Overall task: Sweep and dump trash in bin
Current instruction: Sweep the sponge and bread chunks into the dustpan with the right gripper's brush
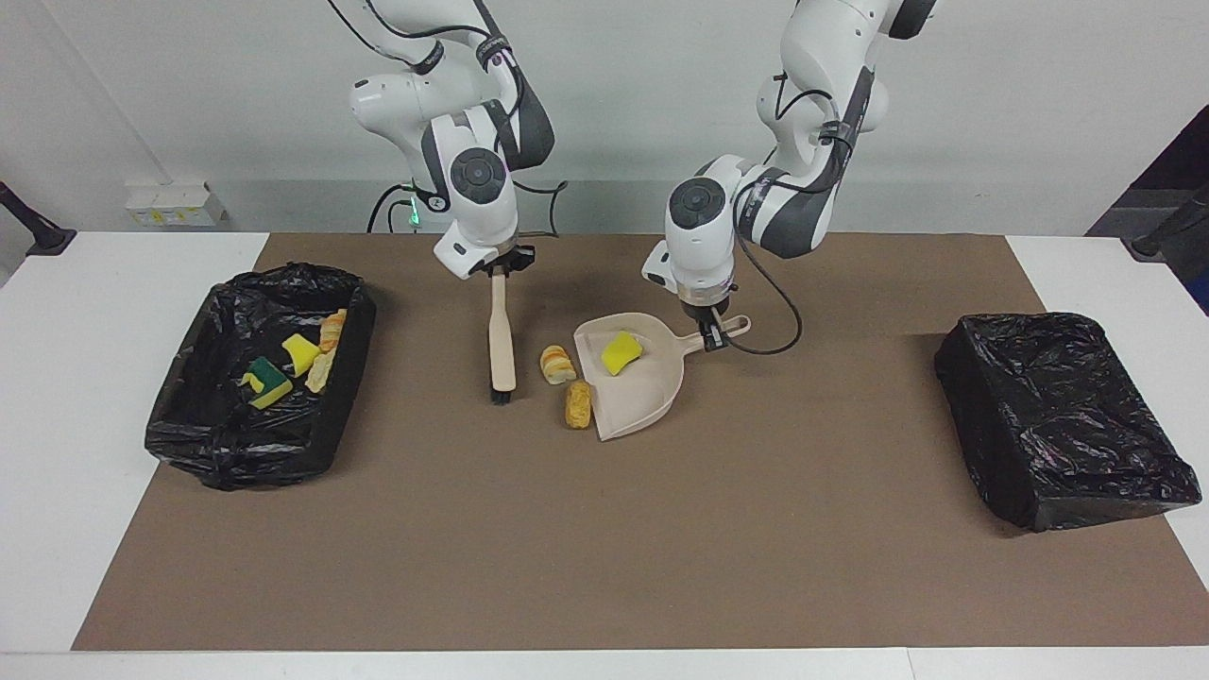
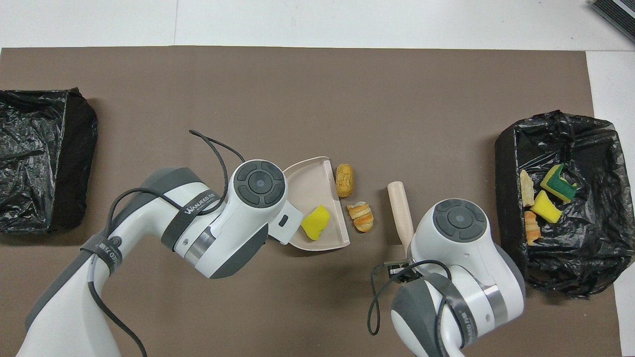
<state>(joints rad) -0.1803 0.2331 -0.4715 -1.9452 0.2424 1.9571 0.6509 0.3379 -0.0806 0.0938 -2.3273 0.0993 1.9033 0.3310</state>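
Note:
My left gripper (image 1: 710,326) is shut on the handle of the beige dustpan (image 1: 642,392), which rests on the brown mat; it also shows in the overhead view (image 2: 310,176). One yellow sponge chunk (image 1: 621,352) lies in the pan. Two tan bread-like scraps (image 1: 557,365) (image 1: 578,403) lie on the mat at the pan's open edge. My right gripper (image 1: 498,269) is shut on the wooden handle of a brush (image 1: 502,331). Its dark bristles (image 1: 502,397) are down at the mat beside the scraps, toward the right arm's end.
A black-lined bin (image 1: 189,444) at the right arm's end holds several scraps: yellow sponge chunks, one green-backed (image 1: 269,382), and bread pieces. A second black-lined bin (image 1: 1058,416) stands at the left arm's end. White table borders the mat (image 1: 604,548).

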